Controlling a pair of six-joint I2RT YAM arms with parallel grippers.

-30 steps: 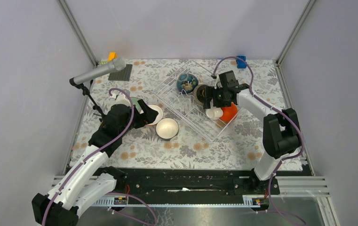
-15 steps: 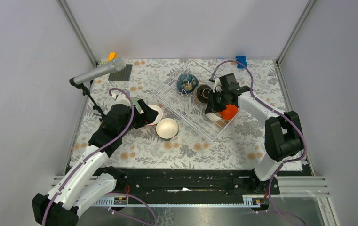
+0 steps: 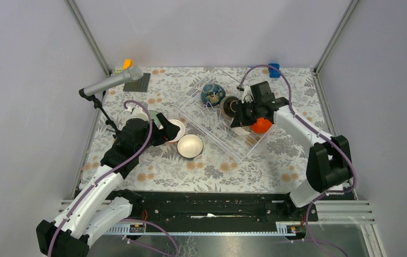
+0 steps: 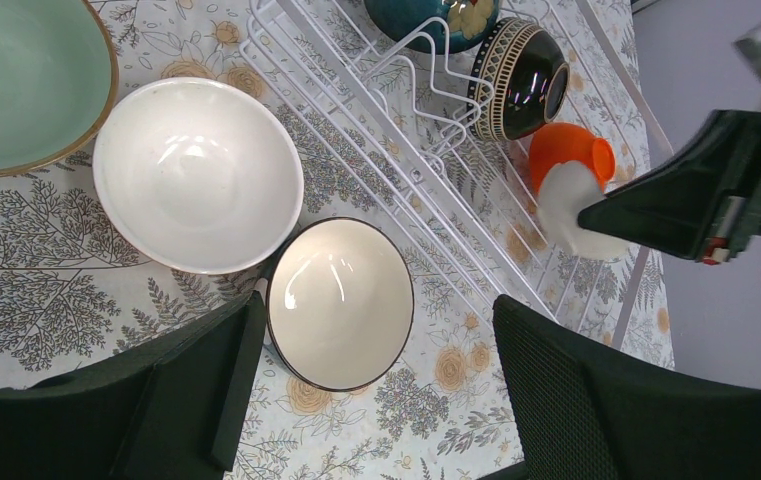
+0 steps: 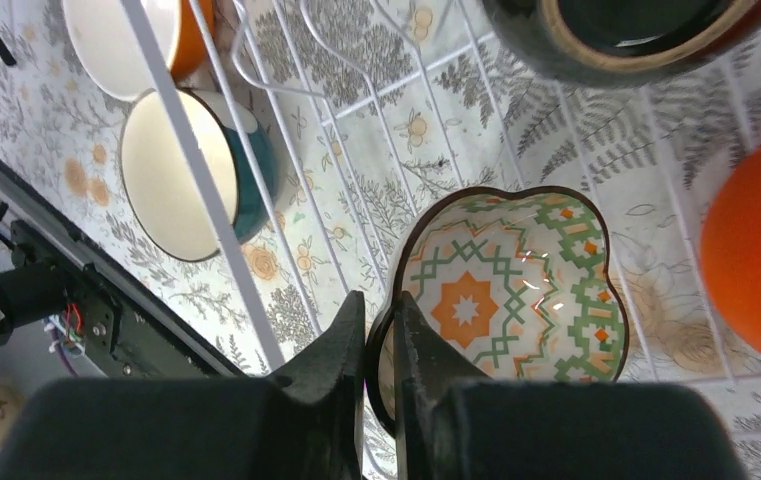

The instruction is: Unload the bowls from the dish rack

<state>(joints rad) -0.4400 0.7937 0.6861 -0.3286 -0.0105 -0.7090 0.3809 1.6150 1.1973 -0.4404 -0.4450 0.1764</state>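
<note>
The dish rack (image 3: 205,124) sits at mid-table. A dark blue bowl (image 3: 212,93), a dark brown bowl (image 3: 229,106) and an orange bowl (image 3: 261,126) stand in it. My right gripper (image 5: 381,305) is shut on the rim of a fourth bowl with a green and orange pattern inside (image 5: 501,300), low over the rack floor. Left of the rack, a pale green bowl (image 4: 16,85), a white bowl (image 4: 196,170) and a cream dark-rimmed bowl (image 4: 341,300) rest on the cloth. My left gripper (image 4: 381,400) hangs open above the white bowl, holding nothing.
A microphone on a stand (image 3: 113,81) leans over the far left of the table. A dark grey plate (image 3: 138,83) and small yellow and orange blocks (image 3: 126,64) lie behind it. A blue toy block (image 3: 274,68) sits at the far right corner.
My right gripper has closed on the patterned bowl's rim and its arm has shifted slightly in the rack. The left arm has not moved.
</note>
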